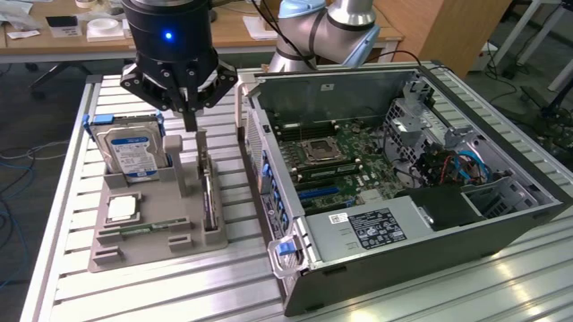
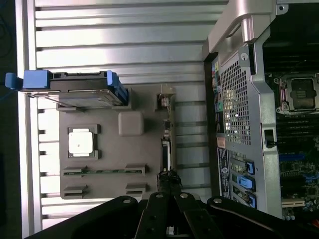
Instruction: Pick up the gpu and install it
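We see the gripper (image 1: 190, 124), jaws together, just above the gpu (image 1: 209, 201), a thin card on edge in the gray holder (image 1: 152, 251); the hard drive (image 1: 133, 151) label is unreadable.

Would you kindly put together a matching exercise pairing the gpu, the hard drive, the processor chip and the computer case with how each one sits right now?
Things:
1. gpu
2. hard drive
3. processor chip
4. computer case

States:
A. lying flat in the grey holder
B. standing on edge in the holder, nearest the case
C. side open, inside exposed
D. upright in the holder, blue-and-white label showing

Pairs: 1-B, 2-D, 3-A, 4-C.
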Controlling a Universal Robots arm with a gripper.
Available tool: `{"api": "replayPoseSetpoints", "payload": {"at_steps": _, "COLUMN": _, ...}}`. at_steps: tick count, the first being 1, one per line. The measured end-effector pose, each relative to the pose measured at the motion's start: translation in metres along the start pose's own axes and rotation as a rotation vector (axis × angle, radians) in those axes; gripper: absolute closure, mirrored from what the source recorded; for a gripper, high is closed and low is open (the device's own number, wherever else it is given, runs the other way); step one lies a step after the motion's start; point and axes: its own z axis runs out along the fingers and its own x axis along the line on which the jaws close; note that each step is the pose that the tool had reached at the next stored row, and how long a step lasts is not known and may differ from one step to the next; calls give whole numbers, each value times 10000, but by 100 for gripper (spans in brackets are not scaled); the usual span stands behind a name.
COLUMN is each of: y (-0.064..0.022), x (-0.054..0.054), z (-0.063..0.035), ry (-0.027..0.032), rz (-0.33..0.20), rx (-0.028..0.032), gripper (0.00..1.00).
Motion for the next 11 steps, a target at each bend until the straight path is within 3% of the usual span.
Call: {"api": "replayPoseSetpoints", "payload": {"at_steps": 11, "y": -4, "x": 0, "z": 0, "ry": 25, "rz": 6, "rx": -236, "gripper": 89}}
